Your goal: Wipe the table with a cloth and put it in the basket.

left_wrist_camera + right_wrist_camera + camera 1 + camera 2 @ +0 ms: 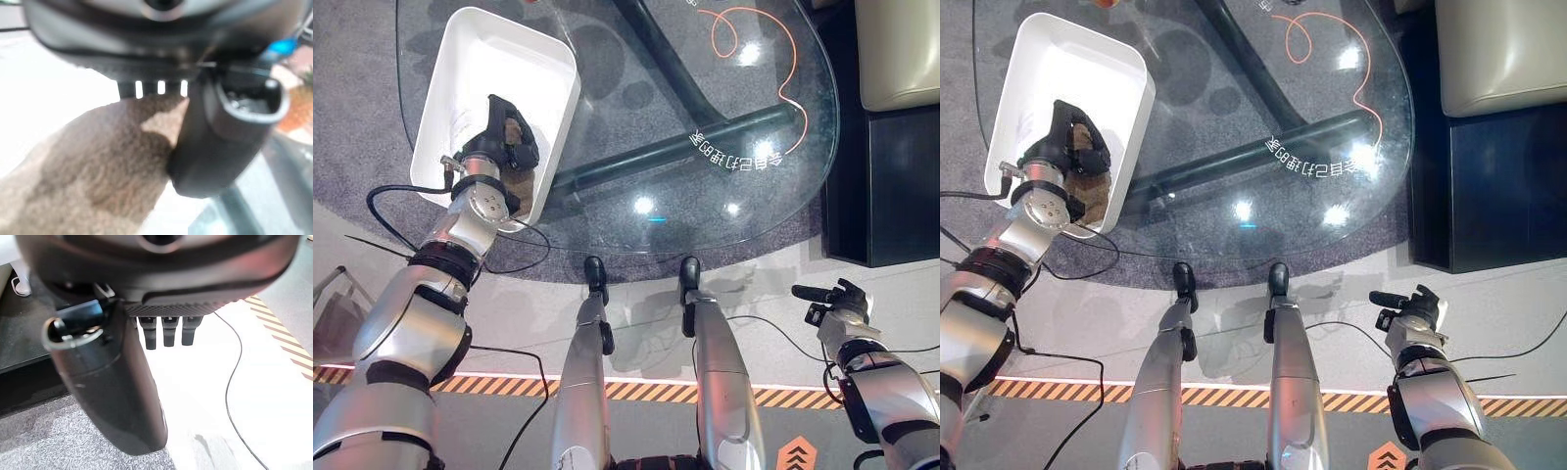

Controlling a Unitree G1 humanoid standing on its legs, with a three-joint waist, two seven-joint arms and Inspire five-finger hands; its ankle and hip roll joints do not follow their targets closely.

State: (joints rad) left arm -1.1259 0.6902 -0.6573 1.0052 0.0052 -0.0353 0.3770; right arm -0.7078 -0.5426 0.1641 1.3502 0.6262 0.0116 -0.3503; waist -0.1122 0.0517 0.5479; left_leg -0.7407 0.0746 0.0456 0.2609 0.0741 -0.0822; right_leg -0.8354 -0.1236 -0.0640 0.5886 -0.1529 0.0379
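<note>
Cloth [98,171], brown and fuzzy, sits under the left robot hand [509,137], and the left wrist view shows the dark thumb [215,142] curled down against its edge with the fingers [146,89] bent behind it, so this robot hand is closed on the cloth. From the head views most of the cloth is covered by that robot hand; only brown patches [1087,147] show beside and below the fingers, and how much of it hangs or rests on the bottom of the basket cannot be made out. The robot hand and cloth are inside the white basket [460,49], over its near half, toward the wall that faces the middle of the surface. The basket, a white rectangular tub, stands on the left part of the round glass surface [705,196], its near corner hidden by the left wrist. Through the glass, dark tubular legs [675,147] and a grey carpet [352,117] are seen, and a thin orange printed line loops at the far right part of the glass. A pale cushion [1498,49] on a dark block is cut off at the upper right. The right robot hand [1415,308] hangs well apart from the surface, over the pale floor [205,396], with its fingers [166,333] loosely straight and its thumb [112,382] holding nothing. A yellow-and-black striped line [646,390] crosses the floor near the robot.
</note>
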